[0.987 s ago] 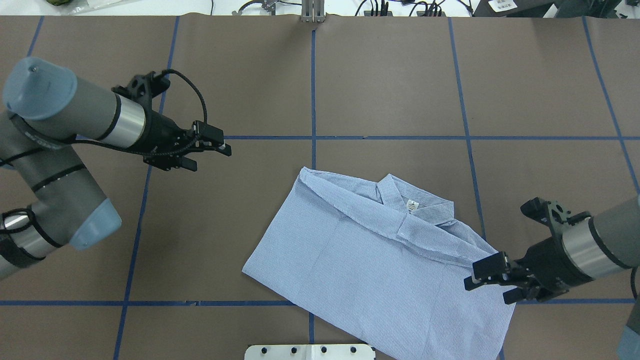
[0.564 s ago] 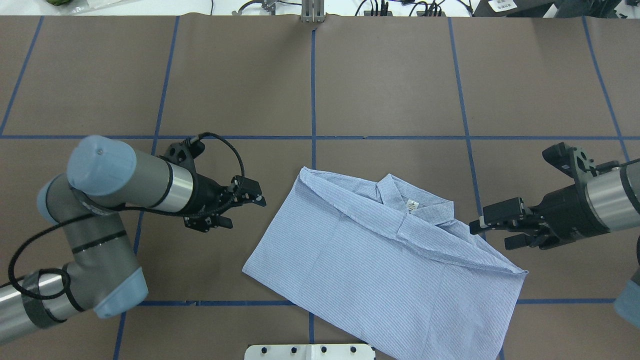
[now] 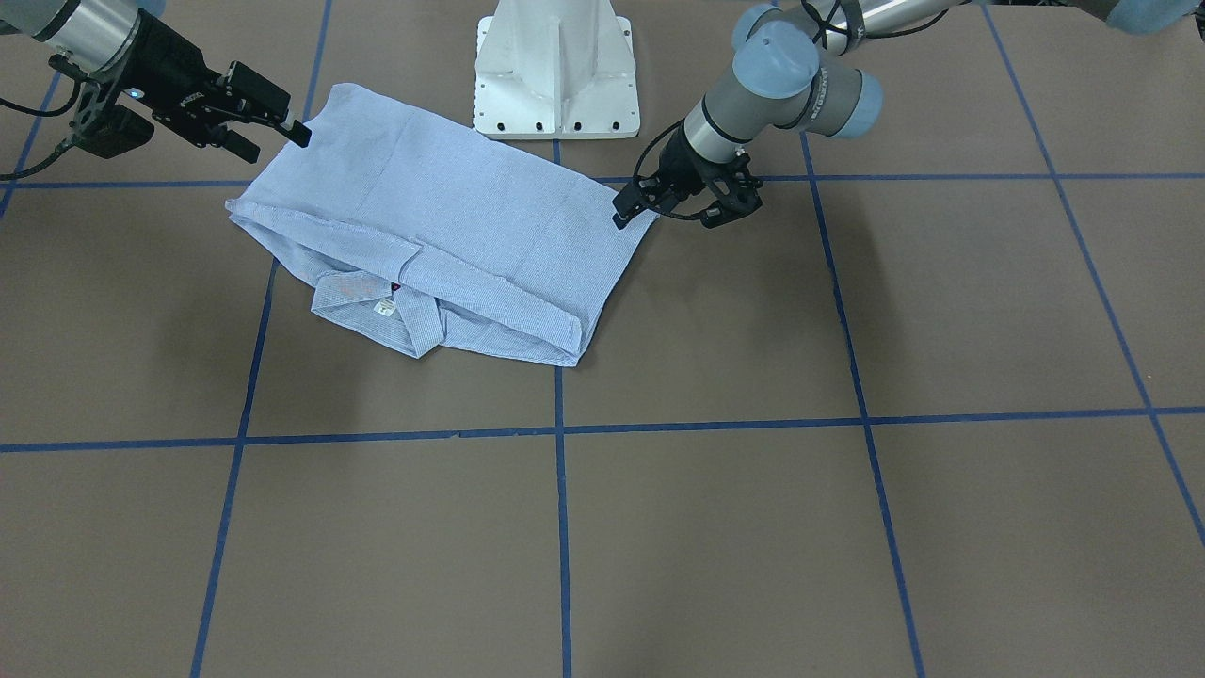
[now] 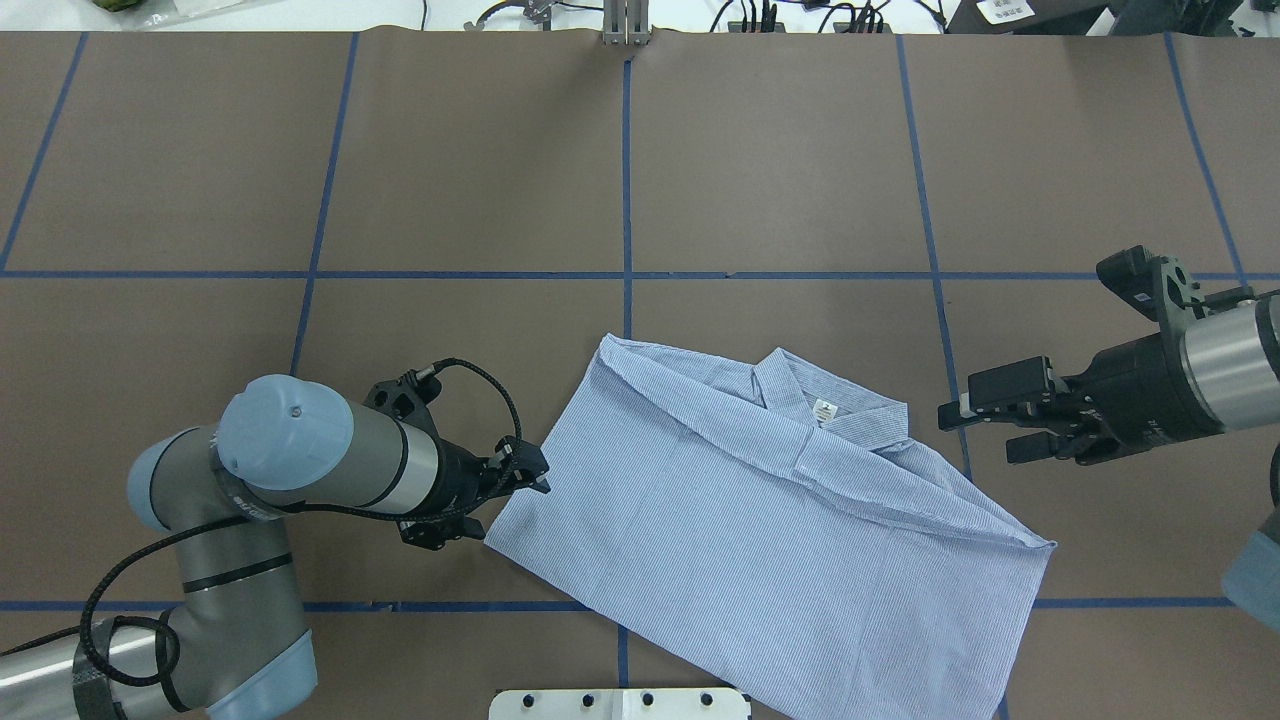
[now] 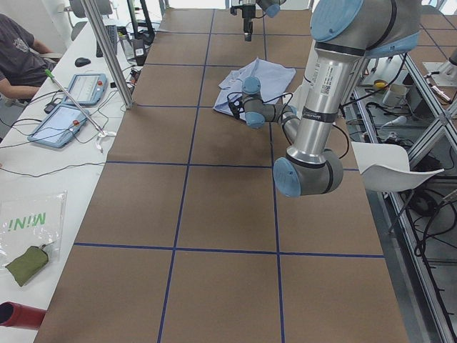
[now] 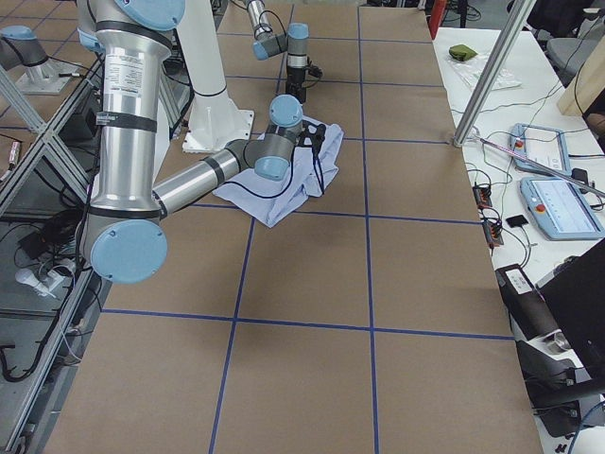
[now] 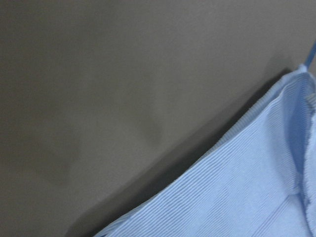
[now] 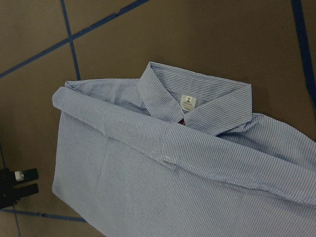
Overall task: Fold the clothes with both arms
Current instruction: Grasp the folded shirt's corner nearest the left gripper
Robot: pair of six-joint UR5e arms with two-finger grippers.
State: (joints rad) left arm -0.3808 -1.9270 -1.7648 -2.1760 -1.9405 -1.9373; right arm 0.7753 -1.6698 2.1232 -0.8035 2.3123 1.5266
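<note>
Left end effector (image 4: 512, 506) has moved down to the shirt (image 4: 760, 540) edge

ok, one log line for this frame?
shirt: partly folded, lying flat | left gripper: open, at shirt's left corner | right gripper: open, off shirt

shirt (image 4: 760, 560) is reading as thin woven cloth, matt, finely ribbed, creasing softly. neck label (image 8: 188, 101) is looking like smooth white fabric. table cover (image 4: 480, 150) is showing as matt brown paper; tape lines (image 4: 627, 180) are giving off a faint sheen. left arm (image 4: 375, 468) is shining as satin grey metal, its joint cap (image 4: 285, 432) looking like smooth plastic. right gripper (image 4: 978, 437) is appearing as matt black plastic. cable (image 4: 500, 390) is looking braided. pedestal (image 3: 555, 66) is gleaming like white painted metal.
</note>
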